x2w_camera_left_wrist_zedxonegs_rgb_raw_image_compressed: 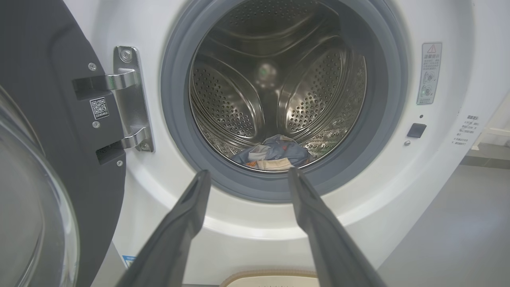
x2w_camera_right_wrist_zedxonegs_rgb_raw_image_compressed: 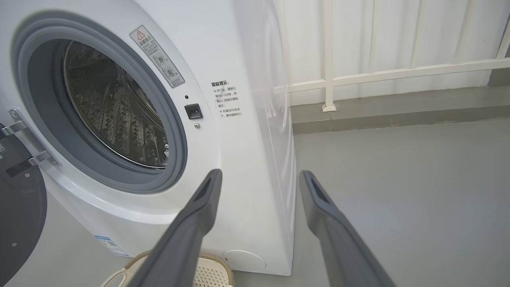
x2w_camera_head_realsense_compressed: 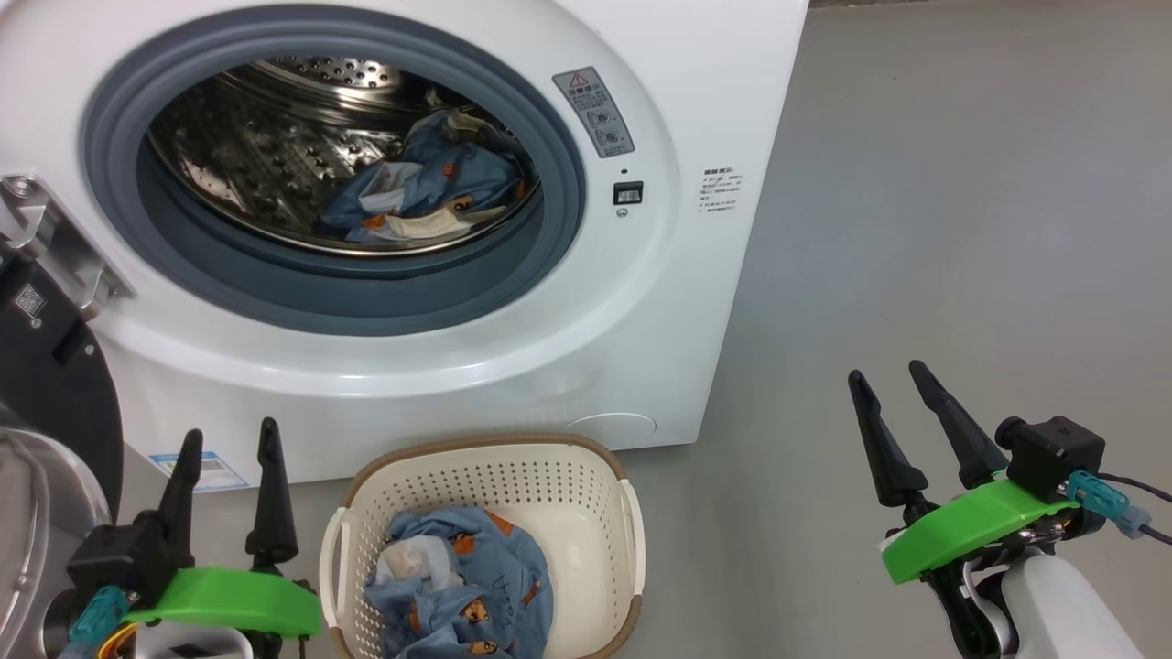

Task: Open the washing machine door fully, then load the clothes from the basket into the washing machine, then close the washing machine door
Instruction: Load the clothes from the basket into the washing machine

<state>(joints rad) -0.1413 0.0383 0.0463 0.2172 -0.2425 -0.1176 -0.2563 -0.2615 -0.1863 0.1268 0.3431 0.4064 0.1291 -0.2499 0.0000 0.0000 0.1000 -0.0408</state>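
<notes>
The white washing machine (x2w_camera_head_realsense_compressed: pixel 696 110) stands with its drum open. Its black door (x2w_camera_head_realsense_compressed: pixel 50 384) hangs swung out at the left on a metal hinge (x2w_camera_left_wrist_zedxonegs_rgb_raw_image_compressed: pixel 129 99). Some blue printed clothes (x2w_camera_head_realsense_compressed: pixel 430 183) lie inside the drum, also seen as clothes (x2w_camera_left_wrist_zedxonegs_rgb_raw_image_compressed: pixel 275 153) at the drum's bottom. More blue clothes (x2w_camera_head_realsense_compressed: pixel 476 586) with a white piece sit in the cream basket (x2w_camera_head_realsense_compressed: pixel 586 476) on the floor before the machine. My left gripper (x2w_camera_head_realsense_compressed: pixel 229 439) is open, left of the basket, holding nothing. Over bare floor at the right my right gripper (x2w_camera_head_realsense_compressed: pixel 888 371) stands open, with nothing in it.
Grey floor (x2w_camera_head_realsense_compressed: pixel 961 229) stretches right of the machine. A white railing (x2w_camera_right_wrist_zedxonegs_rgb_raw_image_compressed: pixel 390 71) and a low step run along the wall behind. The door's glass bowl (x2w_camera_left_wrist_zedxonegs_rgb_raw_image_compressed: pixel 32 207) bulges close to my left arm.
</notes>
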